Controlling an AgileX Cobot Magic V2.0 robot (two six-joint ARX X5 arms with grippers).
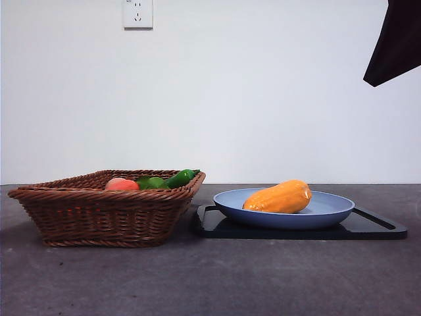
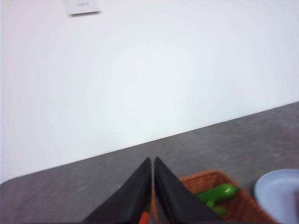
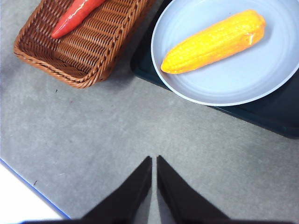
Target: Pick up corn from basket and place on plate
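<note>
The shallow brown woven wicker basket (image 1: 108, 209) sits nearest on the grey worktop (image 1: 210, 283), holding a round reddish-orange fruit (image 1: 122, 185), a green vegetable (image 1: 179, 178) and a long red vegetable (image 3: 74, 16). Just beside it, the round light-blue plastic plate (image 1: 329, 214) rests on a flat black tray (image 1: 378, 227) and carries the glossy orange-yellow corn cob (image 1: 279, 197). The right hand (image 3: 154, 161) hangs closed and empty, well clear; the left hand (image 2: 153, 162) is closed too, above the basket.

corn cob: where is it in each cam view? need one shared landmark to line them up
Front view: the corn lies on the light-blue plate, right of the wicker basket.
Left wrist view: corn not in it; only the plate's edge shows.
Right wrist view: corn lies across the plate.
Shared landmark: the plate beside the basket.
</note>
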